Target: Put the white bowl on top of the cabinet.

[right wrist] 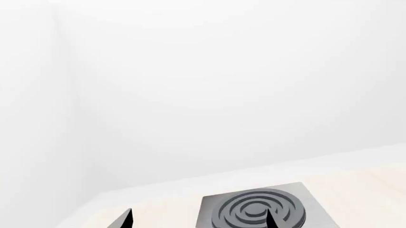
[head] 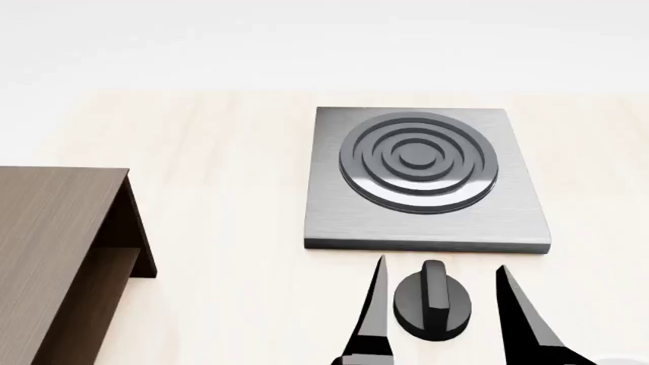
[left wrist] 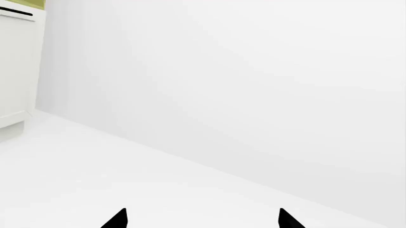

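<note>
You had only the rim of the white bowl in sight, at the bottom right corner of the head view. The cabinet stood at the left edge of the head view on the pale wooden counter, its flat dark-brown top bare where visible and its recessed shelf facing the stove plate. The two were well apart, with open counter between them.

The grey stove plate lay flat, carrying a raised ringed burner. Just in front of its near edge sat a black round knob, apart from the plate.

Your right gripper hovered over that knob with its fingers spread wide, one either side, holding nothing; contact with the knob could not be confirmed. Its wrist view showed the stove plate between the two fingertips.

Your left gripper also stood spread and empty, facing a white floor and wall, with a white unit at one side.
</note>
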Robot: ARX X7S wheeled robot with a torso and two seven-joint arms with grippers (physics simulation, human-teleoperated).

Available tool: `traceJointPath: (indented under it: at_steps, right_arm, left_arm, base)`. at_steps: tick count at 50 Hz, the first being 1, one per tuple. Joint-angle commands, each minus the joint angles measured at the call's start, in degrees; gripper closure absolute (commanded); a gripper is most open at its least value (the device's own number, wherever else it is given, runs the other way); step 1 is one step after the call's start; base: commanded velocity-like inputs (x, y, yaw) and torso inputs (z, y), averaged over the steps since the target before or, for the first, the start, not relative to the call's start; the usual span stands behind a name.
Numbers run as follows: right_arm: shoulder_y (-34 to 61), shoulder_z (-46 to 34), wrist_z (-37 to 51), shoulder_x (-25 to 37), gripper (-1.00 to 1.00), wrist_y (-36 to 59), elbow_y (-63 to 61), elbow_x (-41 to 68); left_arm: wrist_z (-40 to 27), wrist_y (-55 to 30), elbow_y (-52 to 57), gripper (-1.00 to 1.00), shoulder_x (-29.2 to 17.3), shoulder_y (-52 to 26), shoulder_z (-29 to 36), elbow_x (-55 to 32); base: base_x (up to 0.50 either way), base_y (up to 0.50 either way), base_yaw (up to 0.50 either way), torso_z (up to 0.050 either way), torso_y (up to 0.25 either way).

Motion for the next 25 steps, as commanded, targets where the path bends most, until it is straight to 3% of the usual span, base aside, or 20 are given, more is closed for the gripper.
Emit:
traceJointPath:
  at_steps: [1, 7, 25]
  right_arm:
    - [0.06, -0.52, 1.21, 0.68, -1.00, -0.36, 0.29, -0.90]
    - [0.65, -3.18, 2.01, 2.01, -1.00, 0.56, -0.96, -4.87]
    - [0.51, -2.22, 2.91, 2.17, -1.00, -0.52, 0.00, -2.15]
  left_arm:
    - [-0.07, 0.06, -0.12, -1.00, -0.11, -0.02, 0.13, -0.08]
    - [-0.13, 0.12, -0.18, -1.00, -0.14, -0.03, 0.20, -0.11]
    - [-0.26, 0.38, -0.31, -1.00, -0.23, 0.03, 0.33, -0.18]
  base:
    - [0.00, 0.00, 0.00, 0.000, 0.000]
    - [0.00, 0.01, 0.00, 0.000, 0.000]
    - [0.00, 0.50, 0.00, 0.000, 0.000]
